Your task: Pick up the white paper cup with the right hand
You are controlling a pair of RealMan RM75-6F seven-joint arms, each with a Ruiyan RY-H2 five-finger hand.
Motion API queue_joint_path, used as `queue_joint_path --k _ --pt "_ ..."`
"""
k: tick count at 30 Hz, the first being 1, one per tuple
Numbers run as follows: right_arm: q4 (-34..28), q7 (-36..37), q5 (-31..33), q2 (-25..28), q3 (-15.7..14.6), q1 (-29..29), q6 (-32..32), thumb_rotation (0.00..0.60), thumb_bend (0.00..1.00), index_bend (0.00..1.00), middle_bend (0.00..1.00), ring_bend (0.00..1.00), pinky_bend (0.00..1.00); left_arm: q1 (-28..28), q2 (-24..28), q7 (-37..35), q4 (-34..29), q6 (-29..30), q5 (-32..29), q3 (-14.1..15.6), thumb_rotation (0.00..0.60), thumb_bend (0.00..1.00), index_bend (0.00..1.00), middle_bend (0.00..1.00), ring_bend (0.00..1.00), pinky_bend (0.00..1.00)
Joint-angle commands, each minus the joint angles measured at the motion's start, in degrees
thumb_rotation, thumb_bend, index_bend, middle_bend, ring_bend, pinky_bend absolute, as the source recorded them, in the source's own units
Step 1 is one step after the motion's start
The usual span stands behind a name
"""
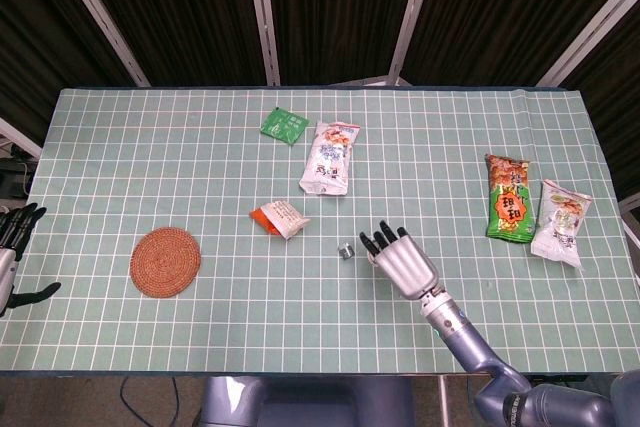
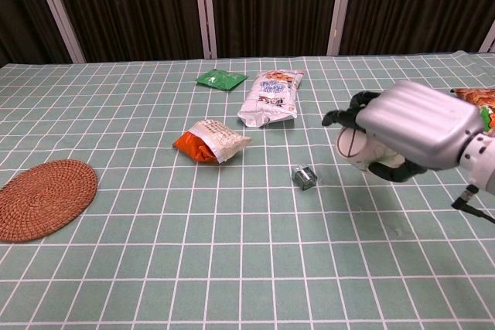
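In the chest view my right hand (image 2: 410,125) grips the white paper cup (image 2: 354,144). The cup lies on its side in the grip, its round end facing left, and hangs above the green checked tablecloth (image 2: 247,268). Seen from the head camera, the right hand (image 1: 400,262) is palm down with its fingers pointing away, and it hides the cup. My left hand (image 1: 14,247) shows only at the far left edge of the head view, off the table, fingers apart and holding nothing.
A small metal object (image 2: 304,177) lies just left of the right hand. Further left are an orange-and-white snack packet (image 2: 209,142) and a woven coaster (image 2: 42,199). A white snack bag (image 2: 271,98) and green sachet (image 2: 221,79) lie behind. Two snack bags (image 1: 510,212) lie at the right.
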Motion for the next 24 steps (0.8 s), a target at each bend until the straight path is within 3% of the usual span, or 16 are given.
queue_joint_path --k 1,11,20,24 --pt "-2.76 10.40 4.53 -1.87 5.57 -0.47 2.17 0.600 0.34 0.18 0.34 0.19 0.52 -0.02 0.01 -0.04 0.01 -0.07 -0.02 0.01 0.600 0.00 0.00 0.00 0.00 0.00" --pt "-0.53 22.89 14.37 -7.70 11.54 0.77 -1.20 0.600 0.34 0.18 0.34 0.18 0.52 -0.26 -0.04 -0.18 0.22 -0.68 -0.43 -0.05 0.600 0.00 0.00 0.00 0.00 0.00" --pt "0.95 22.33 20.96 -11.99 13.11 2.32 -3.10 0.600 0.34 0.17 0.34 0.17 0.51 -0.48 -0.20 -0.07 0.48 -1.13 -0.86 -0.16 0.600 0.00 0.00 0.00 0.00 0.00" --pt "1.28 21.23 21.07 -13.15 12.51 2.67 -2.47 0.600 0.34 0.17 0.34 0.16 0.50 -0.56 -0.15 -0.25 0.54 -1.34 -1.00 -0.19 0.600 0.00 0.00 0.00 0.00 0.00"
